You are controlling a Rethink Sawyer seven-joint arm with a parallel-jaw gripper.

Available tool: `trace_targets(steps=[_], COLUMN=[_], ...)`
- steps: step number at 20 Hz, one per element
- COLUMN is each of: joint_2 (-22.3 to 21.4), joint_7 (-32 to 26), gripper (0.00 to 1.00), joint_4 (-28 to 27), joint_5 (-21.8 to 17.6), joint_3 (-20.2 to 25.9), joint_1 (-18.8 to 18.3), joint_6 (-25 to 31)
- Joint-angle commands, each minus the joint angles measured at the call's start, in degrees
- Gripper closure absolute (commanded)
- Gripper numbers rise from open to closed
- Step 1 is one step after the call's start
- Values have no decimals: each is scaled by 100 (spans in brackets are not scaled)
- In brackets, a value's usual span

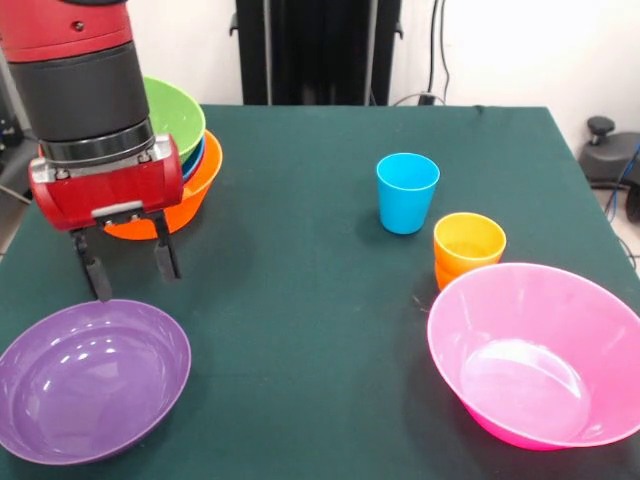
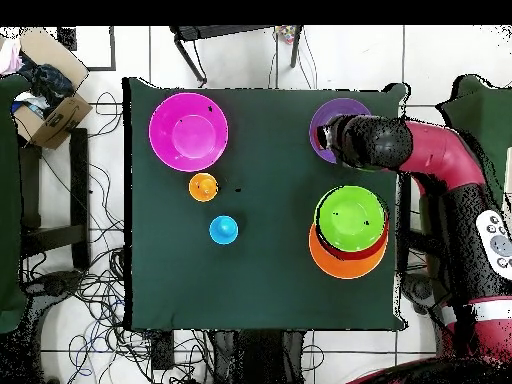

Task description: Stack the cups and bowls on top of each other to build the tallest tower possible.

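Note:
My gripper (image 1: 127, 270) hangs open just above the far rim of the purple bowl (image 1: 90, 380), with nothing between its black fingers (image 1: 93, 268). From overhead the arm covers part of the purple bowl (image 2: 330, 118). The tower (image 1: 190, 150) behind the gripper is a green bowl nested in a blue one inside the big orange bowl (image 2: 345, 262). A blue cup (image 1: 407, 192) stands upright mid-table. Nested orange cups (image 1: 468, 247) stand beside the pink bowl (image 1: 540, 355).
The table (image 1: 300, 300) carries a dark green cloth. A cardboard box (image 2: 48, 110) sits off the table's corner in the overhead view, with cables on the floor around it.

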Motion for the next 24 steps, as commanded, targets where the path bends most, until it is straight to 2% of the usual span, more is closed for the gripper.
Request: trace_targets(steps=[1,10,16,24], joint_2=[430,589,625,710], joint_7=[-2481,-2269,-2088,-2036], gripper=[0,0,0,0], joint_4=[-460,-194,79,142], joint_5=[-542,-584,-596,-676], joint_3=[398,485,499,472], joint_1=[-66,-191,-277,-334], joint_6=[148,-143,-110,-191])
